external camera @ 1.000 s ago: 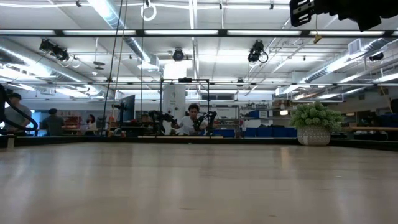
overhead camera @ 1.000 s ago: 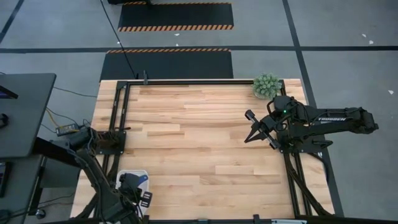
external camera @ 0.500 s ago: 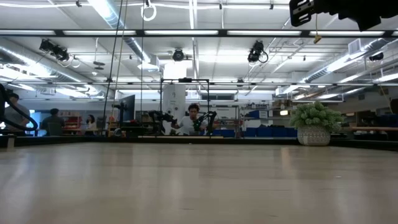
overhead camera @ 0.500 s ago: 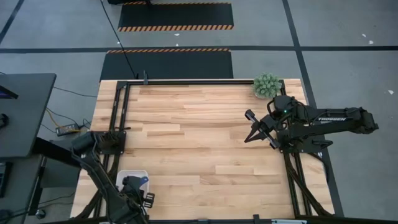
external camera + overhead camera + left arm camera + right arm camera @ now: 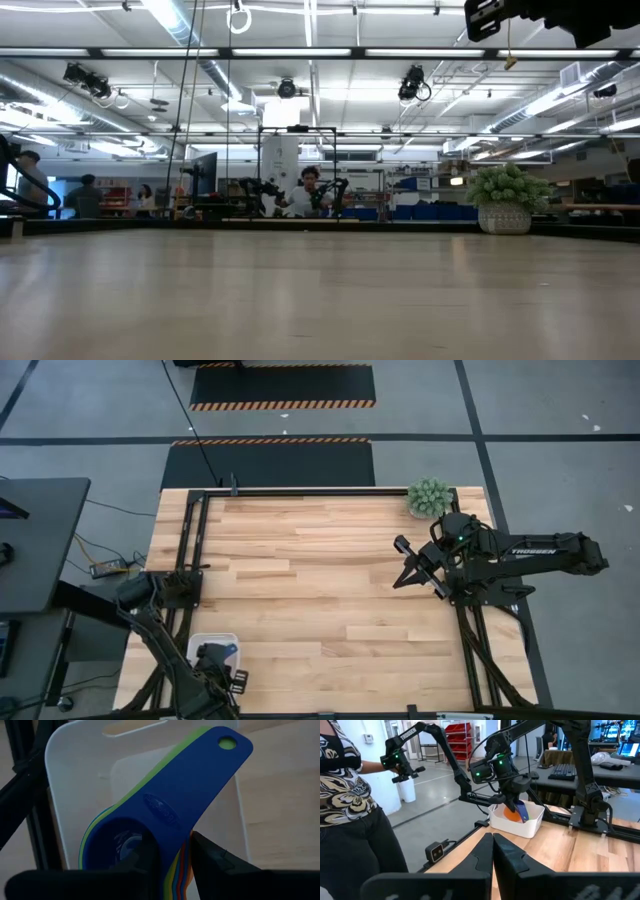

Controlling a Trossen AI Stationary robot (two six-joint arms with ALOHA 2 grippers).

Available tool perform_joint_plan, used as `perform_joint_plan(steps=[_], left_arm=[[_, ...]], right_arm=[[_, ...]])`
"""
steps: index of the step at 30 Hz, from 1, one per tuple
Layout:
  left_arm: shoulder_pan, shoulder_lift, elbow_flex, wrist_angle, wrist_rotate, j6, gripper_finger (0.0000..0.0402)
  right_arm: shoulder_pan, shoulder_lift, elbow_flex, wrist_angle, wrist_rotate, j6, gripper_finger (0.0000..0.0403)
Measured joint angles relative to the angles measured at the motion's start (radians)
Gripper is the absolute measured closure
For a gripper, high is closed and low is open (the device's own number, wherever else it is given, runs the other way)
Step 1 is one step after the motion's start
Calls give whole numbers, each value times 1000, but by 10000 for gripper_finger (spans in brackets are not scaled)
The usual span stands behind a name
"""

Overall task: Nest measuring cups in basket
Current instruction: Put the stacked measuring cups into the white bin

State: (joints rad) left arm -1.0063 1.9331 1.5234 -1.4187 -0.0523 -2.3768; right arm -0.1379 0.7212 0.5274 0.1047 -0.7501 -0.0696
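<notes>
The measuring cups (image 5: 165,805) are nested in one stack: blue on top, then green, with orange, yellow and red edges below. My left gripper (image 5: 175,857) is shut on the stack, over the white basket (image 5: 203,643) at the table's near left corner. The right wrist view shows the cups (image 5: 516,812) down within the basket's (image 5: 530,825) walls; whether they touch its floor is hidden. My right gripper (image 5: 403,563) hovers shut and empty over the table's right half. My left gripper pinches the stacked handles (image 5: 172,837) between its two fingers, close to where they join the bowls. The fingers (image 5: 212,855) come from above, pointing steeply down, and lie across the handles. The blue handle's free end with its hole (image 5: 227,742) sticks out past the fingers, tilted.
A small potted plant (image 5: 429,497) stands at the table's far right corner. Black frame rails (image 5: 190,560) run along the table's left, far and right sides. A person (image 5: 350,810) stands beyond the table's left side. The wooden top (image 5: 310,580) lies bare between the arms.
My left gripper has sunk a little toward the basket with the stack of cups still in its hold.
</notes>
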Motion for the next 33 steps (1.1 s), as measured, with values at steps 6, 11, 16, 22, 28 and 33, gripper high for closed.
perform_joint_plan(steps=[6, 11, 16, 22, 28, 33], left_arm=[[6, 28, -1, 1, 34, -2, 306], [17, 65, -1, 4, 36, -3, 306], [29, 92, -1, 2, 45, -1, 306], [28, 101, 0, 4, 45, 1, 306], [27, 101, 0, 7, 41, 6, 306], [26, 101, 0, 20, 12, 40, 306]], right_arm=[[0, 0, 0, 0, 0, 15, 385], [0, 0, 0, 0, 0, 26, 385], [0, 0, 0, 10, 0, 27, 385], [0, 0, 0, 35, 0, 38, 385], [0, 0, 0, 36, 0, 100, 385], [0, 0, 0, 36, 0, 102, 385]])
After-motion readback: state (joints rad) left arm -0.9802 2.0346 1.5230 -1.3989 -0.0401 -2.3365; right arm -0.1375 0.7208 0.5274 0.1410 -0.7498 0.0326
